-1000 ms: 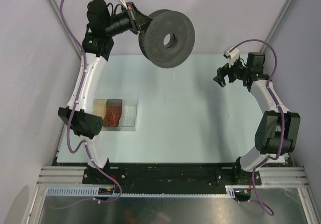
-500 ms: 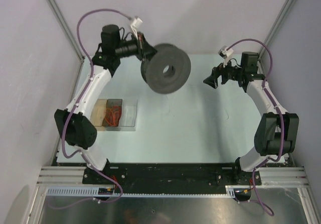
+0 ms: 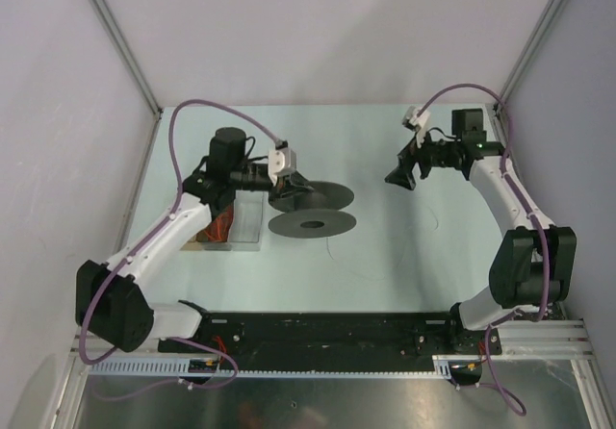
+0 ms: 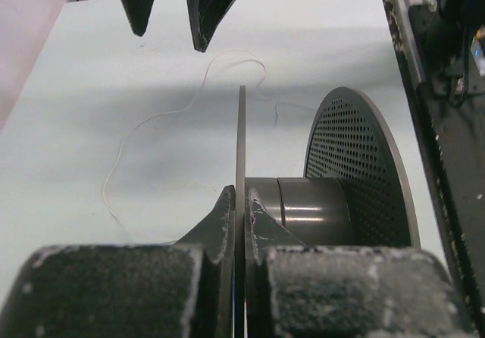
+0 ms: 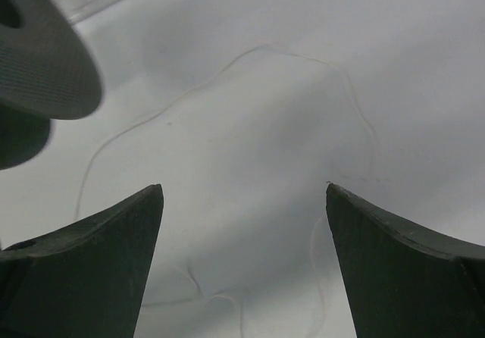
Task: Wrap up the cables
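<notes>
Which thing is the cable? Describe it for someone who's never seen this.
On the pale green table, just right of the black spool, a hair-thin white wire lies in loose curls. Unlike the thick purple hoses along the arms, it is barely visible.

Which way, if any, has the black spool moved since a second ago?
Yes. Held by the left gripper, the spool came from the back wall down to beside the clear tray.
</notes>
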`<state>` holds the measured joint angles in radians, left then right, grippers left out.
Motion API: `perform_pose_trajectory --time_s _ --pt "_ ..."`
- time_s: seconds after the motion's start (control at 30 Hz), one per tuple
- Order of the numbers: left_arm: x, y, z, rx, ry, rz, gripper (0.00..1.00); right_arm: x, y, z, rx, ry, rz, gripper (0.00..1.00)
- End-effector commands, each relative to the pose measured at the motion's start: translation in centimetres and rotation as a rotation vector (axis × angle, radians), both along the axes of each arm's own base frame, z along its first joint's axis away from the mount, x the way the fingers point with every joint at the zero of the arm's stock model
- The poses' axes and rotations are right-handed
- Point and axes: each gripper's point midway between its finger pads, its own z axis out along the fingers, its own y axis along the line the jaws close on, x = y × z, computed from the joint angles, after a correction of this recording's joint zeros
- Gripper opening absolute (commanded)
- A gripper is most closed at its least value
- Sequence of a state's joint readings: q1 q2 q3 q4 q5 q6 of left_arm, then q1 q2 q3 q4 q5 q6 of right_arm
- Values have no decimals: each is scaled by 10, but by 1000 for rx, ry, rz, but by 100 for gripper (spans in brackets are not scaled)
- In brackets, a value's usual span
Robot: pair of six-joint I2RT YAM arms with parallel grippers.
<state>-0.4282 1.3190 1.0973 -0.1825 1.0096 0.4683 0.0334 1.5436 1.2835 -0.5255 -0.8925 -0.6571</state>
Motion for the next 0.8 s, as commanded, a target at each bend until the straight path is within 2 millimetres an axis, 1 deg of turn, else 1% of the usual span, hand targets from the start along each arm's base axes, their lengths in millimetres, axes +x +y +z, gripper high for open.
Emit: perform_pose_trajectory --time_s 0.0,0.1,0.17,0.23,0.3,0.37,0.47,0.53,0.6,0.77 --pt "-10 -2 15 -37 -307 -103 0 -32 32 24 3 -43 144 92" --pt "0 2 3 -12 -263 -56 0 -36 37 14 -20 -1 145 90" --pt "12 8 -6 11 -238 -6 0 -34 32 5 -46 32 118 85" --pt "24 14 -16 46 -233 52 0 -34 21 -8 -93 68 91 81" --pt "30 17 -24 68 -219 84 0 -39 9 -23 -153 108 81 77" --pt "35 18 -31 85 -190 108 0 -49 -3 -43 -225 165 94 75" --pt "49 21 -38 106 -121 179 0 -68 -19 -69 -327 260 121 67" --pt "59 24 -39 103 -63 229 0 -77 -25 -86 -374 318 119 62" --pt "68 27 -35 92 -14 273 0 -84 -26 -103 -424 359 103 57" --pt "79 34 -27 85 12 353 0 -104 -31 -143 -540 451 66 46"
